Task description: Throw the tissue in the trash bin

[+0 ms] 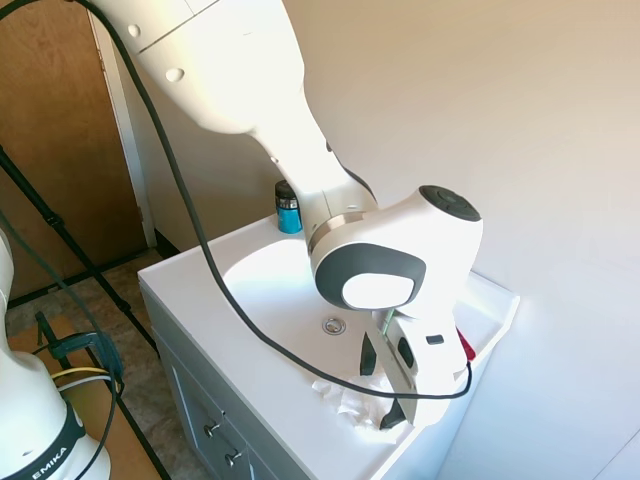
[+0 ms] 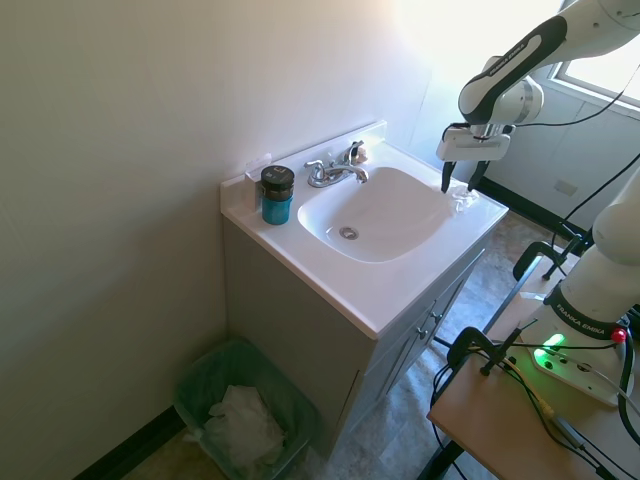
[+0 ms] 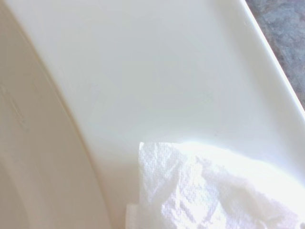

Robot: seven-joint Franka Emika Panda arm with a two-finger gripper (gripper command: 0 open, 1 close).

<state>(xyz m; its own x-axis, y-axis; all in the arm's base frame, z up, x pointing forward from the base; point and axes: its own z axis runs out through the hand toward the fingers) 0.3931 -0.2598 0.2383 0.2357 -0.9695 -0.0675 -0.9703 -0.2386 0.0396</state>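
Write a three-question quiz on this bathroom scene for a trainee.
1. True or false: the tissue lies in the trash bin.
2. The pincer is: A) open around the tissue, B) at the faucet, C) inside the bin.
3. Fill in: the blue jar stands on the counter beside the ____.

Key: 1 false, it lies on the counter at the basin's edge; 2 A; 3 faucet.

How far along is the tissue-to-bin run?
Done: the arm is at the sink; the open gripper straddles the tissue on the counter edge beside the basin.
In hand: nothing gripped yet; the tissue lies on the counter.
Left: close on it, lift, carry it to the green trash bin on the floor beside the vanity, release.
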